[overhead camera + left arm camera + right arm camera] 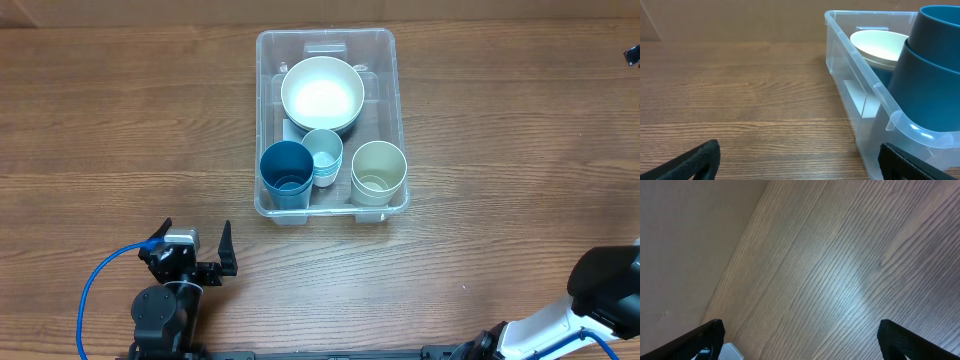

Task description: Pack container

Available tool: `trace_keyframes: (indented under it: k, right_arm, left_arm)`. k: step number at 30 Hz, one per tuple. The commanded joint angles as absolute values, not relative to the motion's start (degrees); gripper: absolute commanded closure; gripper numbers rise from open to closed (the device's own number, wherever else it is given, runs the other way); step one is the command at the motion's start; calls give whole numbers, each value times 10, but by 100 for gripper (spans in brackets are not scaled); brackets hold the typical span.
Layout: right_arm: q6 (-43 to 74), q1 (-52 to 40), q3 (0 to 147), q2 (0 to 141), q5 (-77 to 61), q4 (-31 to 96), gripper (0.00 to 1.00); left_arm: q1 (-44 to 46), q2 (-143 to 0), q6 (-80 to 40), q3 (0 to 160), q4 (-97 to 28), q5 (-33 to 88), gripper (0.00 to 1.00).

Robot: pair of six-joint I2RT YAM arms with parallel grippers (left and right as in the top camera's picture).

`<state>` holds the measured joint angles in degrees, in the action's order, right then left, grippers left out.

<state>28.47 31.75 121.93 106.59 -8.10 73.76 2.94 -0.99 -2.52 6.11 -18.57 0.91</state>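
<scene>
2 end effectors: both spread wide, gripping nothing
Left end effector (196,232): near-left edge of the counter (120,120)
Right end effector (800,335): over bare wood, far-right corner
Container (300,48): mid-counter, toward the far edge
Inside: cream bowl (321,93) at the far end; dark blue cups (286,172), pale blue cups (323,152) and cream cup (379,170) along the near wall

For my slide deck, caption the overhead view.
Clear container holding cream bowl, dark blue cups, pale blue cups, beige cup; left gripper open.
</scene>
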Motion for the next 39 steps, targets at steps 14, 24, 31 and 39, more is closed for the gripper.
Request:
trace_keyframes:
  k: [14, 24, 31, 39]
  right_arm:
    - [285, 126, 1199, 975, -75, 735, 0]
    - [265, -41, 608, 537, 41, 188, 0]
    - [171, -10, 159, 145, -38, -13, 0]
    - [60, -3, 70, 44, -77, -9, 0]
  left_arm:
    - [26, -3, -14, 55, -182, 20, 0]
    - [26, -3, -14, 55, -182, 20, 0]
    - [26, -3, -14, 55, -182, 20, 0]
    - [26, -3, -14, 55, -182, 20, 0]
